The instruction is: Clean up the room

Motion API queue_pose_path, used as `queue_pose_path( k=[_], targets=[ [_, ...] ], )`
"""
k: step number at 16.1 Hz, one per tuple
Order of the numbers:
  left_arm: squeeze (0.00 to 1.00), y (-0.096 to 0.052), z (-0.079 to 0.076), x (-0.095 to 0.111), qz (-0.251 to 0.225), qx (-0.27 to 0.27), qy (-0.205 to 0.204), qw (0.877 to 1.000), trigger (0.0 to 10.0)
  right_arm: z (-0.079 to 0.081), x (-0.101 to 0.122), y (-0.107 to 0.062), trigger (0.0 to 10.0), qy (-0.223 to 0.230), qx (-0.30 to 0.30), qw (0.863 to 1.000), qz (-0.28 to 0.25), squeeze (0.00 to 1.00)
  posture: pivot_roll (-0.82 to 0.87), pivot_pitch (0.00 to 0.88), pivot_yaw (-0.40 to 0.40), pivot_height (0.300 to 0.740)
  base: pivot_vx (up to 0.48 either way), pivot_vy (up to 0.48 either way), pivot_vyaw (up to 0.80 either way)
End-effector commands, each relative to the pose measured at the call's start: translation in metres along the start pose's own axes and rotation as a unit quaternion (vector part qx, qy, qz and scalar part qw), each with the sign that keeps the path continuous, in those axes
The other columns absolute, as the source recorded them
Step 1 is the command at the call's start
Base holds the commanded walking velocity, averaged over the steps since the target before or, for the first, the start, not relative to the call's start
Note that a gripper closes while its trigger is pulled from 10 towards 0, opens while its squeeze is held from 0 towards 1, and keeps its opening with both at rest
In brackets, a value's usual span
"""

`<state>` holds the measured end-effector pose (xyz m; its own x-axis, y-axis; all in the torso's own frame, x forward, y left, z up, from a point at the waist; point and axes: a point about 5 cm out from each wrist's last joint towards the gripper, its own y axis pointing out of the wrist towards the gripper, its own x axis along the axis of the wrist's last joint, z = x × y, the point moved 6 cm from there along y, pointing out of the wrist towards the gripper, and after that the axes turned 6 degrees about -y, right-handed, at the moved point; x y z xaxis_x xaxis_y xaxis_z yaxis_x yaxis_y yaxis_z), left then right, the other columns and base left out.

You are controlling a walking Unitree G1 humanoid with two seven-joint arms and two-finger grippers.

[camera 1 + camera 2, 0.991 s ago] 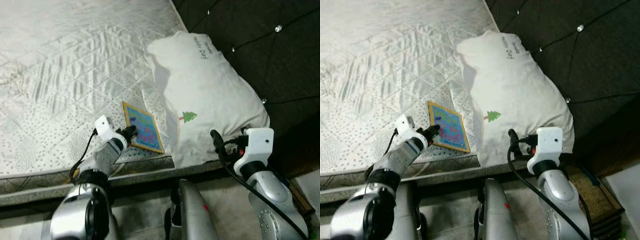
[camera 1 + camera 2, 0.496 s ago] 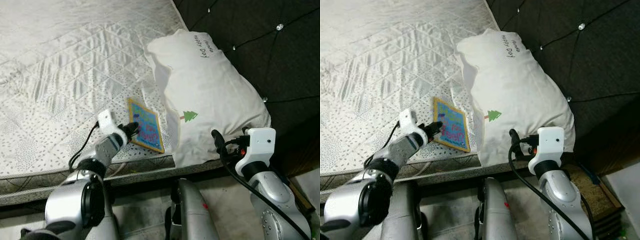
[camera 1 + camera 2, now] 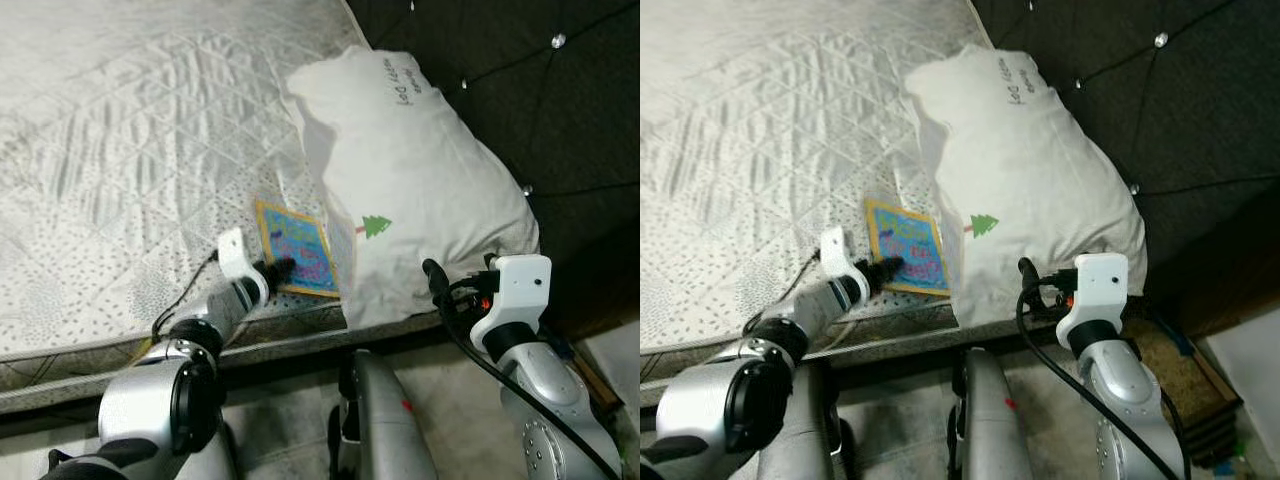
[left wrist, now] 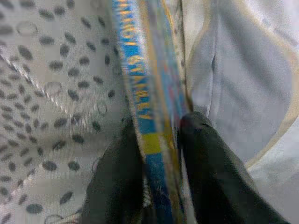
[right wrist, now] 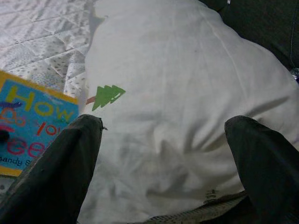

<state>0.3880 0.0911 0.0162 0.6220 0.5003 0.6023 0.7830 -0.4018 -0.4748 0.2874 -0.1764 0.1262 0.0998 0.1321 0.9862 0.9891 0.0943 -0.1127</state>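
Book (image 3: 296,250) lies at the bed's (image 3: 120,150) near edge beside the pillow (image 3: 410,180); my left claw (image 4: 156,154) pinches its spine, right claw (image 5: 163,154) spread wide.

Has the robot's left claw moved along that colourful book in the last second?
Yes. The left gripper has shifted the book toward the pillow, its fingers now clamping the book's spine.

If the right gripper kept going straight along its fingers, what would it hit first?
Most likely the white pillow: in the wrist view it sits directly between the open fingers of the right gripper. The book lies off to one side of that line. How far off the pillow is can't be judged.
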Motion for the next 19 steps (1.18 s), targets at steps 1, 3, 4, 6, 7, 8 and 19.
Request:
queue_pose_path(
  k=[1, 3, 4, 6, 7, 8, 19],
  targets=[
    [1.00, 0.000, -0.002, 0.002, 0.004, 0.000, 0.010, 1.000, 10.0, -0.003, 0.003, -0.001, 10.0, -0.004, -0.008, 1.000, -0.004, 0.00, -0.23, 0.161, -0.113, 0.599, 0.000, 0.000, 0.00],
    [1.00, -0.001, 0.003, 0.010, -0.004, 0.011, 0.017, 1.000, 10.0, -0.002, 0.004, 0.000, 10.0, -0.003, -0.006, 1.000, -0.006, 0.00, -0.23, 0.154, -0.111, 0.599, 0.000, 0.000, 0.00],
    [1.00, -0.002, 0.005, 0.013, -0.007, 0.015, 0.018, 1.000, 10.0, -0.002, 0.004, 0.001, 10.0, -0.003, -0.006, 1.000, -0.007, 0.00, -0.23, 0.151, -0.110, 0.599, 0.000, 0.000, 0.00],
    [1.00, -0.005, 0.011, 0.019, -0.014, 0.027, 0.028, 0.999, 10.0, -0.002, 0.004, 0.002, 10.0, -0.003, -0.006, 1.000, -0.008, 0.00, -0.22, 0.143, -0.108, 0.599, 0.000, 0.000, 0.00],
    [1.00, -0.006, 0.014, 0.024, -0.017, 0.033, 0.034, 0.999, 10.0, -0.002, 0.004, 0.003, 10.0, -0.003, -0.006, 1.000, -0.009, 0.00, -0.22, 0.139, -0.107, 0.599, 0.000, 0.000, 0.00],
    [1.00, -0.008, 0.018, 0.027, -0.016, 0.039, 0.049, 0.998, 10.0, -0.001, 0.005, 0.005, 10.0, -0.003, -0.006, 1.000, -0.010, 0.00, -0.22, 0.132, -0.105, 0.599, 0.000, 0.000, 0.00],
    [1.00, -0.017, 0.041, 0.023, 0.003, 0.069, 0.113, 0.991, 10.0, 0.010, 0.004, 0.023, 10.0, 0.012, -0.002, 1.000, -0.025, 0.00, -0.14, 0.090, -0.078, 0.599, 0.000, 0.000, 0.00]
  ],
)
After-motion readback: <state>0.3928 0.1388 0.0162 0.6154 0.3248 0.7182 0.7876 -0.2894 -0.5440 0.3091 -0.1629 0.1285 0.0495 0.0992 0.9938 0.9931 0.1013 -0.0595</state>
